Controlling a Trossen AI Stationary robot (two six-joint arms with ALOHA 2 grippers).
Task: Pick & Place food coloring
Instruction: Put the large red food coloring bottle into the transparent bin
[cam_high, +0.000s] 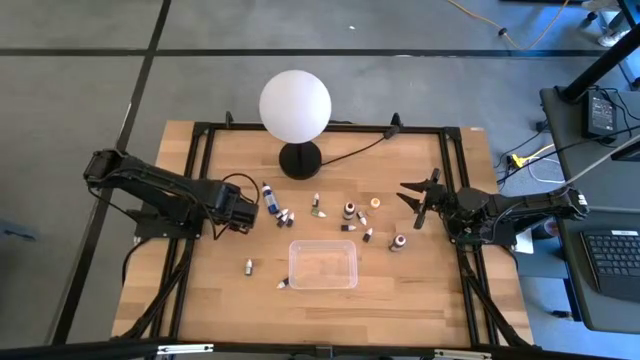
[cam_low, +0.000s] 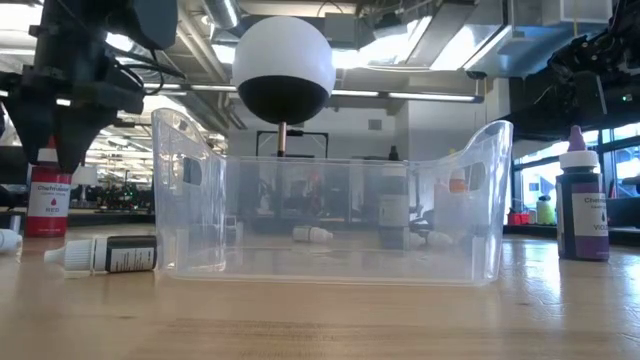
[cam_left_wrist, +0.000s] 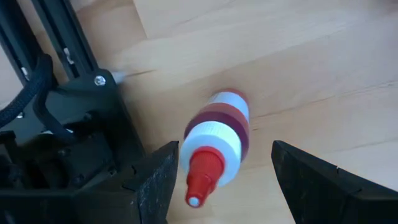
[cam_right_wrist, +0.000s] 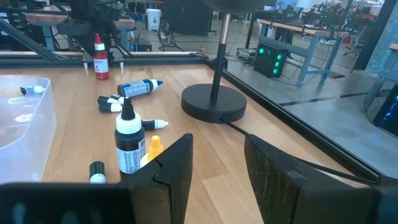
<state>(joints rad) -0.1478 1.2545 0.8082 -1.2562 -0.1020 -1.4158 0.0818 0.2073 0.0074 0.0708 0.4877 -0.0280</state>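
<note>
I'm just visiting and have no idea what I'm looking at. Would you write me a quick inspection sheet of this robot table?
Surface: wooden table in a black frame.
Job's things: small food coloring bottles scattered mid-table, some upright, some lying; a red bottle stands under the left claw; clear tray holds none.
Clutter: white globe lamp on a black base.
Grippers: left claw open, straddling the red bottle without touching it; right claw open, holding nothing, at the table's right side.
Cables: lamp cord runs off the far edge.
Surroundings: desk with keyboard to the right; workshop room behind.
</note>
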